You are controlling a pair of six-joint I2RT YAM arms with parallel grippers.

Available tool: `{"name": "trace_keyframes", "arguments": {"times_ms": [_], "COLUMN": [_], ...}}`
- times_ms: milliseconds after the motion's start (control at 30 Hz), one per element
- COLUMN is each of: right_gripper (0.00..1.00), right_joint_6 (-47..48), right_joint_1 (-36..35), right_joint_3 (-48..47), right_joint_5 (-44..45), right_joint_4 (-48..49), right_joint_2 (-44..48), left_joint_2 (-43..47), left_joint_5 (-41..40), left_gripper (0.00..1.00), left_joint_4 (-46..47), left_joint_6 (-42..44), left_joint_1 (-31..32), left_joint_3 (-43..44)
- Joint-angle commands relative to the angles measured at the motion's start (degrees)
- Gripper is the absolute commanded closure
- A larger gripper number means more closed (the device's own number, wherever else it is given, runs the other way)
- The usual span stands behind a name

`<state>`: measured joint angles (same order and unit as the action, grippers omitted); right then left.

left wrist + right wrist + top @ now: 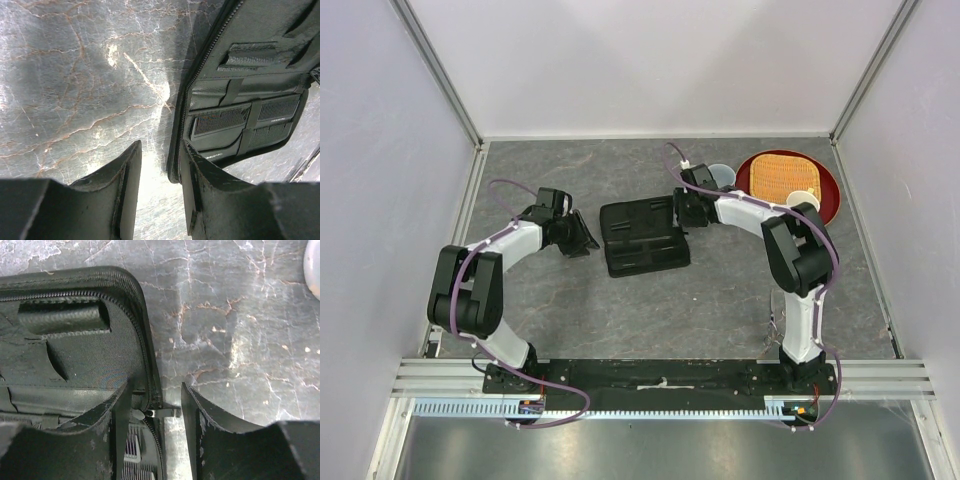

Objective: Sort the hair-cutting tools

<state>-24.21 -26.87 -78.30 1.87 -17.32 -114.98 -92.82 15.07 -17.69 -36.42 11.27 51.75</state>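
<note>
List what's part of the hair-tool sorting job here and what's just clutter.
Job:
- black combs, strapped inside the case
- open black case that holds them
- no scissors in view

Lying about:
- red plate
- orange woven mat on the plate
- small cup on the plate
- pale bowl beside the plate

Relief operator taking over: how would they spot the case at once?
Look to the middle of the grey marbled table. The case lies open there, flat and black: rectangular and zip-edged, unlike the round red plate at far right.
</note>
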Motion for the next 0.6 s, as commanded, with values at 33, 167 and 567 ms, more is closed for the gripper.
{"name": "trace_keyframes", "arguments": {"times_ms": [33, 167, 567], "right_gripper": [0.48, 0.51, 0.49], "right_joint_6": [-0.5, -1.4, -5.5], "right_joint_1": [-0.1, -0.2, -2.0], "right_joint_3": [-3.1, -1.4, 5.4], "right_joint_5": [-5.6, -11.7, 1.9], "right_joint_4": [5.5, 8.1, -0.1], "right_joint_2": [-2.8, -3.1, 6.5], "left_joint_2": [3.0, 3.6, 4.0], "left_joint_5": [-2.7, -4.0, -3.5], "left_gripper": [0.57, 0.57, 0.57], "left_joint_4": [-1.1, -2.2, -4.4], "left_joint_6": [2.8, 3.6, 5.0], "left_joint_1": [-0.2, -0.7, -1.9], "left_joint_3": [1.8, 2.7, 4.9]}}
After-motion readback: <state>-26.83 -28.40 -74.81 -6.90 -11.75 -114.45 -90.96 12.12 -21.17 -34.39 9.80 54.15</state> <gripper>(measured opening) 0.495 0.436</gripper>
